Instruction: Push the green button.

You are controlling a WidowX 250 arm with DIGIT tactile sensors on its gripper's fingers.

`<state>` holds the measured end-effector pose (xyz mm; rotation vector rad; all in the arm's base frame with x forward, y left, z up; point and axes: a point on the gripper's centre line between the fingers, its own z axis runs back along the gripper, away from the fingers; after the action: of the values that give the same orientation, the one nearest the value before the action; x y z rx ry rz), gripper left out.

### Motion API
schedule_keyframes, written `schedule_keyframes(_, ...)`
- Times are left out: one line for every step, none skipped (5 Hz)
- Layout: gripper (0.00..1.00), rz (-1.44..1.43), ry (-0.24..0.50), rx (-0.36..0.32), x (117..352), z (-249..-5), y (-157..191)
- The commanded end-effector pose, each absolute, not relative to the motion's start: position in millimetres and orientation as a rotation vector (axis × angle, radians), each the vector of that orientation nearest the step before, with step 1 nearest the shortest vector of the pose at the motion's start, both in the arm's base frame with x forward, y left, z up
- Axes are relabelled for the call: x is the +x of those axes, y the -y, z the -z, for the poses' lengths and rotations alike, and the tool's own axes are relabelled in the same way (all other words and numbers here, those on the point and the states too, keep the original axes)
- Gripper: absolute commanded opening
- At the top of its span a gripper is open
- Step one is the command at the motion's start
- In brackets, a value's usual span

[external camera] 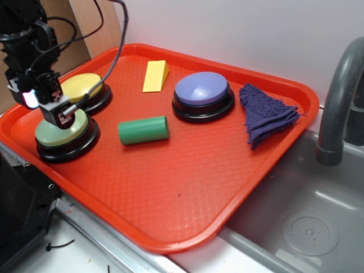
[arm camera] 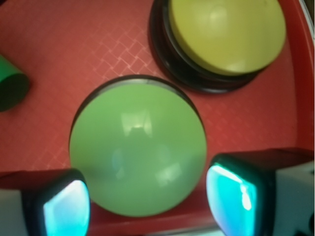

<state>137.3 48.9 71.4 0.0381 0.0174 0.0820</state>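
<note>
Partly claw-hidden green button (external camera: 60,132)

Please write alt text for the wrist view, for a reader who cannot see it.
The green button fills the centre, directly below the camera, on a red tray. The gripper fingers frame its lower edge, apart. A yellow button sits upper right; a green cylinder at left.

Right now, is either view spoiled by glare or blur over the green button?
Wrist view: soft focus throughout, pale reflections on the green button, the tool fingertips glow cyan. Exterior view: sharper, evenly lit, the tool partly covers the button.
</note>
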Motion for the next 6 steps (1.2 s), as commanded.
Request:
schedule_keyframes(1.0, -0.1, 0.006, 0.058, 143.5, -96.9, -59.1)
schedule_keyframes(1.0, -0.121, 0.009, 0.058, 140.9, -105.8, -62.6)
schedule_keyframes(1.0, -0.132, 0.006, 0.058, 141.0, -111.5, -63.4)
schedule_keyframes(1.0, -0.139, 0.003, 0.056, 139.9, -116.5, -64.3)
schedule_keyframes(1.0, -0.145, -0.001, 0.044, 140.4, -122.1, -65.7)
schedule_keyframes(1.0, -0.146, 0.001, 0.047, 140.9, -126.9, -65.8)
